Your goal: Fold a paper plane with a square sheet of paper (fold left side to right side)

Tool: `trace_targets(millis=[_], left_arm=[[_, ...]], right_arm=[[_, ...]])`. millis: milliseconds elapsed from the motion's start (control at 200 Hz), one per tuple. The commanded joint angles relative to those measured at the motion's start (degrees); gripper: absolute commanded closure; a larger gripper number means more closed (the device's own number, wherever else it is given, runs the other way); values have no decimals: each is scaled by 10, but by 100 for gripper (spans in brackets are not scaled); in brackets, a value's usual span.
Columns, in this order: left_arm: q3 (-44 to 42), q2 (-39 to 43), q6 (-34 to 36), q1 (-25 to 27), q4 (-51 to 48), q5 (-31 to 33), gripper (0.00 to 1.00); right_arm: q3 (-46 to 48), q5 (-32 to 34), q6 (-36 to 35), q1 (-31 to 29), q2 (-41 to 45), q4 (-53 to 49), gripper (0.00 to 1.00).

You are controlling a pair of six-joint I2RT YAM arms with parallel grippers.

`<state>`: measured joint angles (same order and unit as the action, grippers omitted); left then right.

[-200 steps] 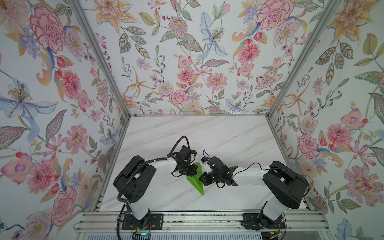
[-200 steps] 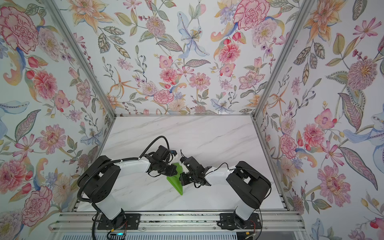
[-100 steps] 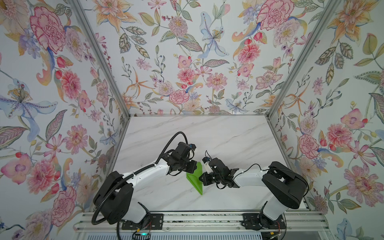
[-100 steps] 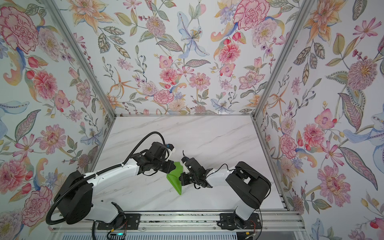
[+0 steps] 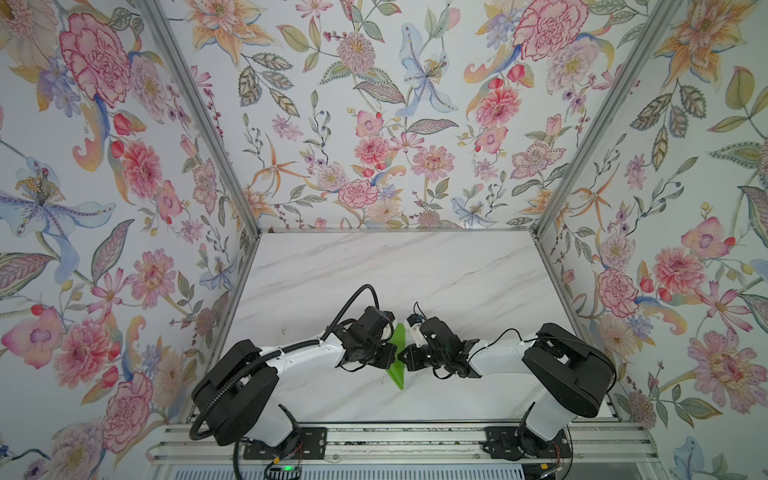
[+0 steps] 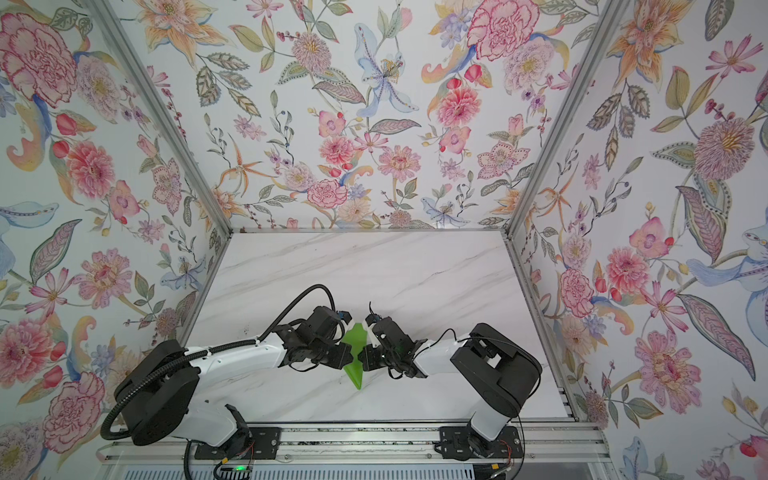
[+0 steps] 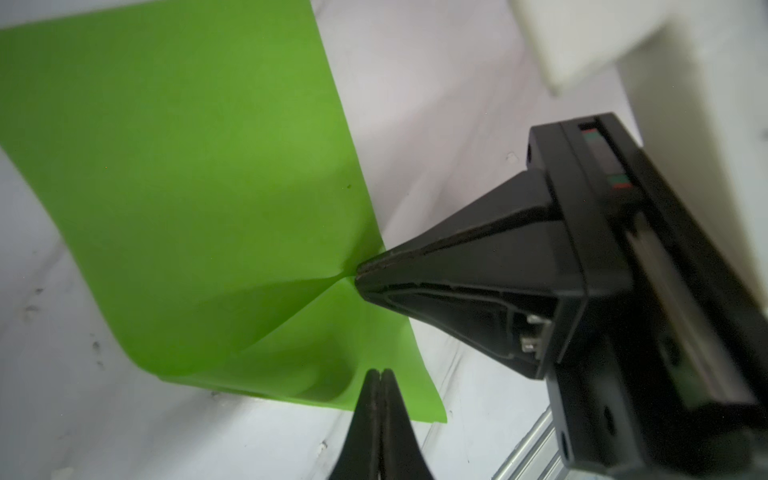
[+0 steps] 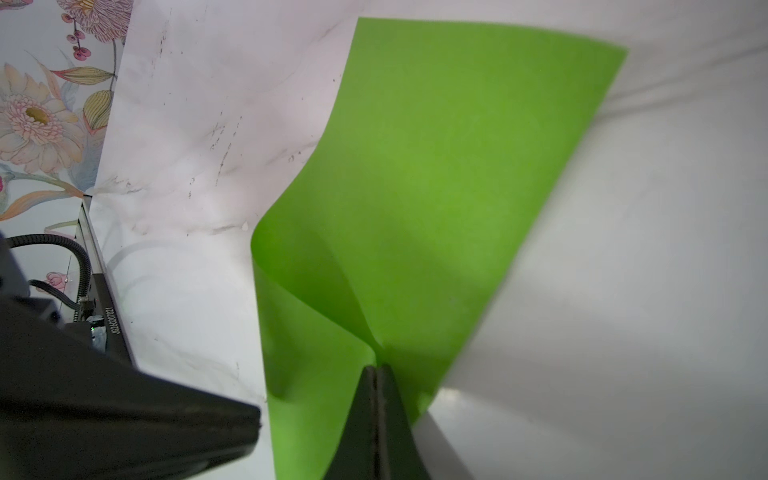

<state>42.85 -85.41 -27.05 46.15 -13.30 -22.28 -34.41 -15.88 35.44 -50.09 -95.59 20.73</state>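
The square sheet of paper [image 5: 400, 360] [image 6: 354, 353] is bright green, bent and lifted off the marble near the table's front middle; it has no plane shape. My right gripper [image 8: 377, 368] [image 5: 404, 358] is shut on the sheet's right edge, and creases run out from its tips [image 7: 358, 279]. My left gripper [image 7: 380, 372] [image 5: 393, 356] is shut, its tips on the opposite edge, where the paper [image 7: 199, 187] dimples. In the right wrist view the left gripper [image 8: 258, 415] meets the edge of the sheet [image 8: 436, 166]. The two grippers face each other with the paper between them.
The white marble table [image 5: 374, 270] is boxed in by floral walls on three sides. An aluminium rail [image 5: 395, 440] carrying both arm bases runs along the front edge.
The left arm swung outward and came back, its gripper closing again at the sheet's left edge. The sheet now looks narrower and more upright. The right gripper kept its hold.
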Motion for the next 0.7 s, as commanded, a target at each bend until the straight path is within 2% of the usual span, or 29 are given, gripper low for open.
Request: trace_targets(millis=[0, 315, 646, 691], left_arm=[[-3, -17, 8, 3, 4, -5, 95], [-4, -60, 30, 3, -25, 24, 96], [-26, -85, 21, 3, 6, 13, 97], [-28, -89, 14, 3, 17, 7, 97]], right_arm=[[16, 9, 5, 4, -17, -24, 100], [22, 8, 4, 9, -16, -24, 100], [4, 20, -15, 18, 1, -67, 100], [-6, 24, -20, 18, 9, -84, 94]])
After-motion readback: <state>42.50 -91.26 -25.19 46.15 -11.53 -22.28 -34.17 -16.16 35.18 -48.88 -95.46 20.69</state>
